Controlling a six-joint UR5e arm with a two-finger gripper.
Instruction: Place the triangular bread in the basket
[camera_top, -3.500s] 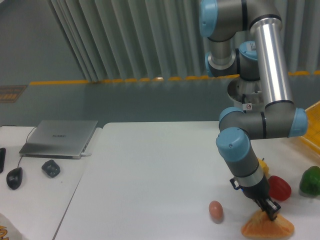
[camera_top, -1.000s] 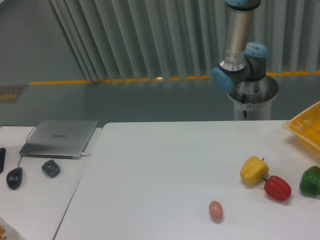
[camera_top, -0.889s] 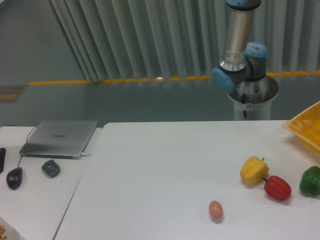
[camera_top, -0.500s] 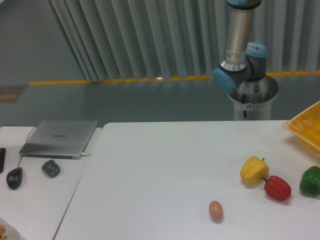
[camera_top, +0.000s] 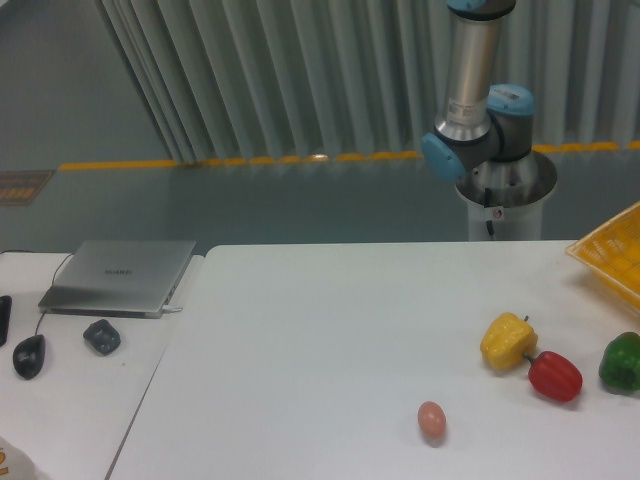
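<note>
The triangular bread is out of view. Only a corner of the yellow lattice basket (camera_top: 612, 258) shows at the right edge of the table. The arm (camera_top: 470, 90) rises straight up from its base behind the table and leaves the frame at the top. My gripper is out of view above the frame.
On the white table lie a yellow pepper (camera_top: 508, 340), a red pepper (camera_top: 555, 376), a green pepper (camera_top: 621, 362) and a small pinkish egg (camera_top: 431, 419). On the left side table are a laptop (camera_top: 120, 275), a mouse (camera_top: 28, 355) and a dark object (camera_top: 101, 336).
3.5 s ago the gripper was down on the bread at the table's front right. Since then the arm has lifted out of frame and the bread is gone from the table. Over the last second the arm shifted only slightly.
</note>
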